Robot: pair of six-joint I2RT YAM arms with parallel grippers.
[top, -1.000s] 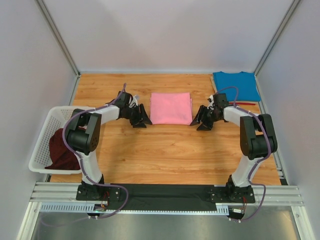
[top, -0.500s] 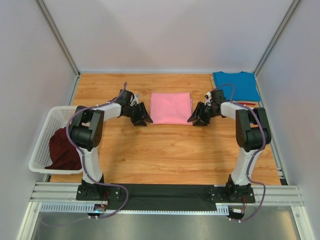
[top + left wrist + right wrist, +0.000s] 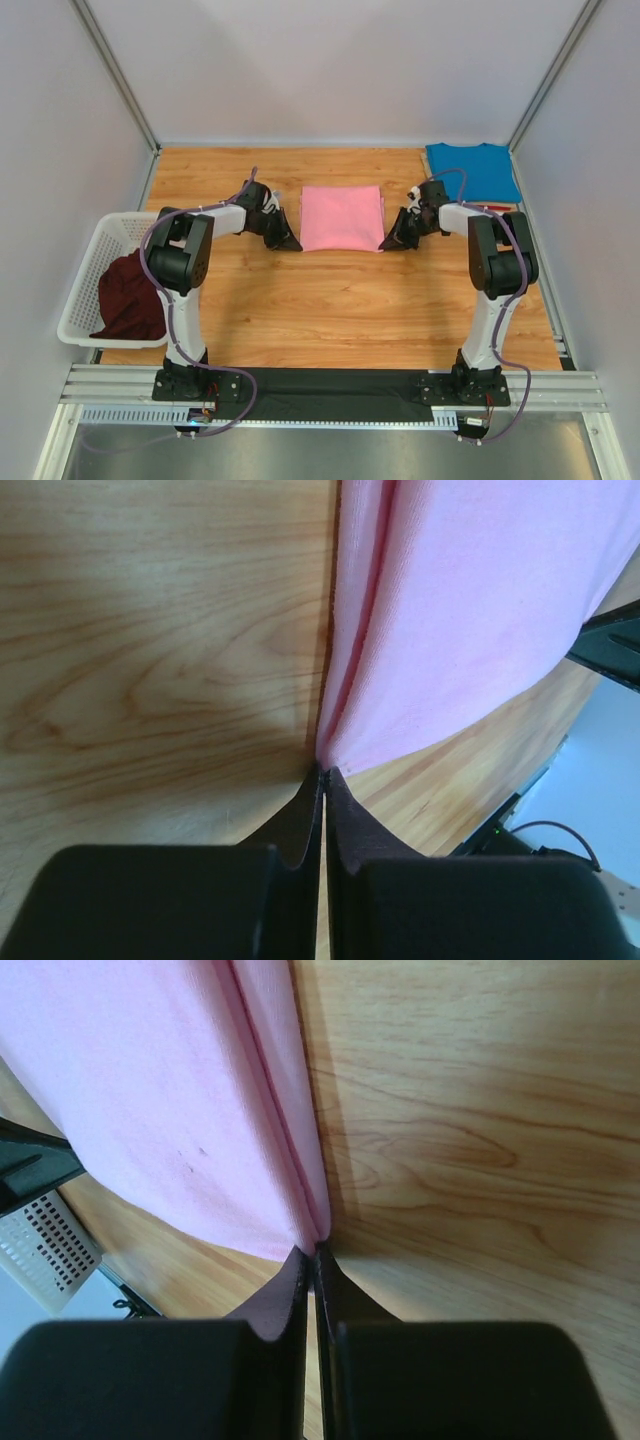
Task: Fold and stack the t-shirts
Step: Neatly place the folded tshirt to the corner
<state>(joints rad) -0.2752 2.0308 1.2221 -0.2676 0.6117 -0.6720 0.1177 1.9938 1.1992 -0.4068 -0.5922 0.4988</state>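
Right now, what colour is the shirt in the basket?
Dark maroon. The shirt shows best in the top view.

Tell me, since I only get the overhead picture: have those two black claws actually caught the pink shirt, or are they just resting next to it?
Observer: The left wrist camera shows the left jaws closed tight, with a near corner of the pink shirt drawn into their tips.
Operator: And on the other side?
Observer: The right wrist camera shows the same. The right jaws are shut on the other near corner, and the fabric runs right into their tips.
Operator: Is it a single layer there?
Observer: No. That close view shows several folded layers stacked along the shirt's edge.
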